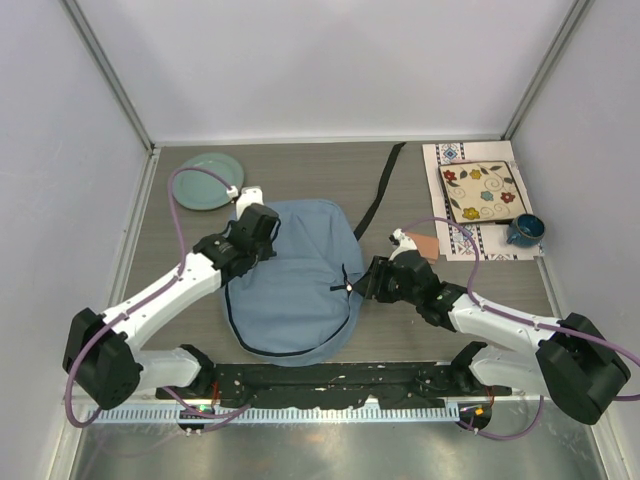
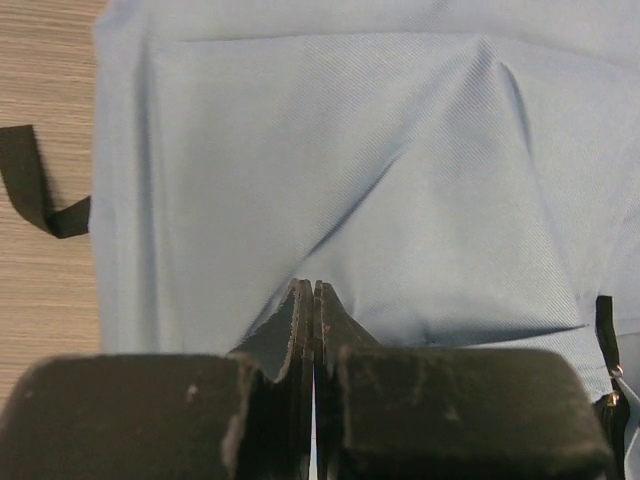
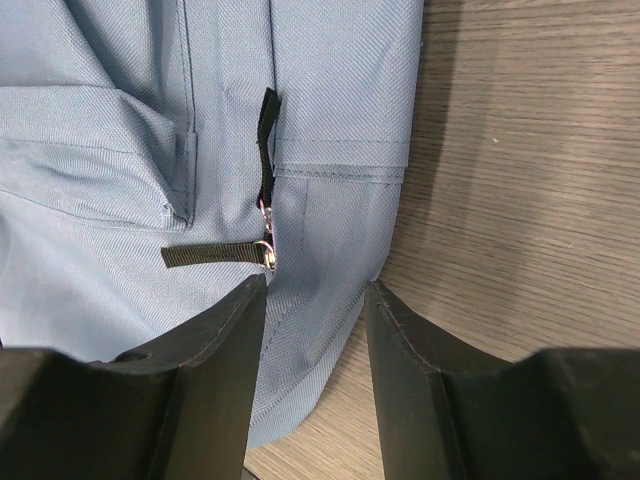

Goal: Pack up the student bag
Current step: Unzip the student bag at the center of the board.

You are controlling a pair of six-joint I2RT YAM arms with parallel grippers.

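The student bag (image 1: pixel 290 290), a light blue-grey fabric backpack, lies flat in the middle of the table. My left gripper (image 1: pixel 262 238) is at its upper left part. In the left wrist view its fingertips (image 2: pixel 313 288) are pressed together, and the bag's fabric (image 2: pixel 400 180) tents up in creases toward them. My right gripper (image 1: pixel 360 284) is at the bag's right edge. In the right wrist view it (image 3: pixel 315 295) is open and straddles the bag's seam (image 3: pixel 330 250), just below two black zipper pull tabs (image 3: pixel 215 255).
A black strap (image 1: pixel 380 190) runs from the bag toward the back. A green plate (image 1: pixel 205 182) sits at the back left. A flowered square plate (image 1: pixel 482 192) on a patterned mat and a blue mug (image 1: pixel 524 230) are at the back right. White walls enclose the table.
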